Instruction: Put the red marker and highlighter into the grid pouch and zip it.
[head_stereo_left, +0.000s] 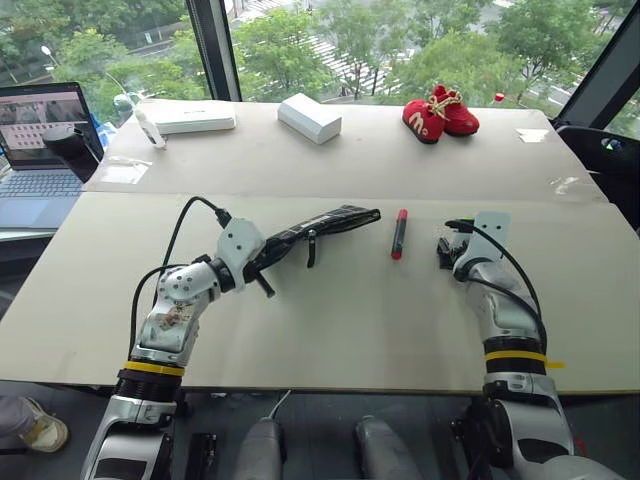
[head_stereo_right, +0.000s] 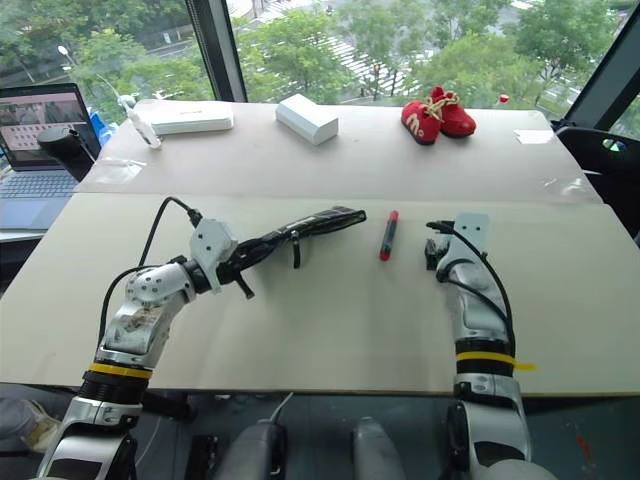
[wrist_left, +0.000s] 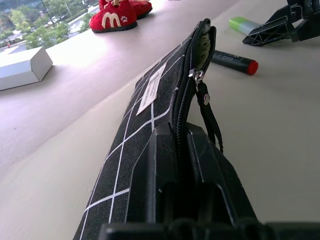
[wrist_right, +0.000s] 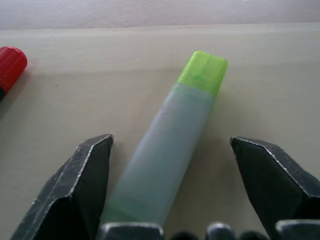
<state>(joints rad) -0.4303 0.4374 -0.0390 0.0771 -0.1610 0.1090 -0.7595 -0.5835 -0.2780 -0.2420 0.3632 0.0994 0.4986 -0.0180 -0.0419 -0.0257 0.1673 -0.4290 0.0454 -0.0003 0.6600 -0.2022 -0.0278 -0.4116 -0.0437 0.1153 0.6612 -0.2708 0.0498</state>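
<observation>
left gripper (head_stereo_left: 262, 262): pressed together on the near end of the grid pouch (head_stereo_left: 318, 228), holding it up off the table (head_stereo_left: 330, 330) so it sticks out like a plank toward the marker

grid pouch: zipper edge on top, mouth gaping at the far end, pull cord (wrist_left: 210, 116) dangling off the slider partway along. Nothing seems to be in it yet, though I can't see deep inside

right gripper (wrist_right: 172, 187): spread, one finger on each side of the highlighter, neither pad looks to be touching it yet. It sits on the far side of the marker from the pouch

highlighter (wrist_right: 170, 145): lying flat on the table, body between the right fingers, bright green cap pointing away from the wrist. Just beside the marker, on the side away from the pouch

red marker (head_stereo_left: 399, 233): flat on the table between the pouch's open end and the highlighter, near both but touching neither, as far as I can tell

step in hand: looks like the grab on the highlighter, first item going in, marker untouched and zip not closed

next move: my guess is close the fingers square on the barrel, lift, then steer it to the pouch mouth. The highlighter lies a bit skewed between the fingers, so it could twist as they close

further back: white box (head_stereo_left: 309, 117) and a pair of little red shoes (head_stereo_left: 440, 112) beyond the marker, well clear of the work
</observation>
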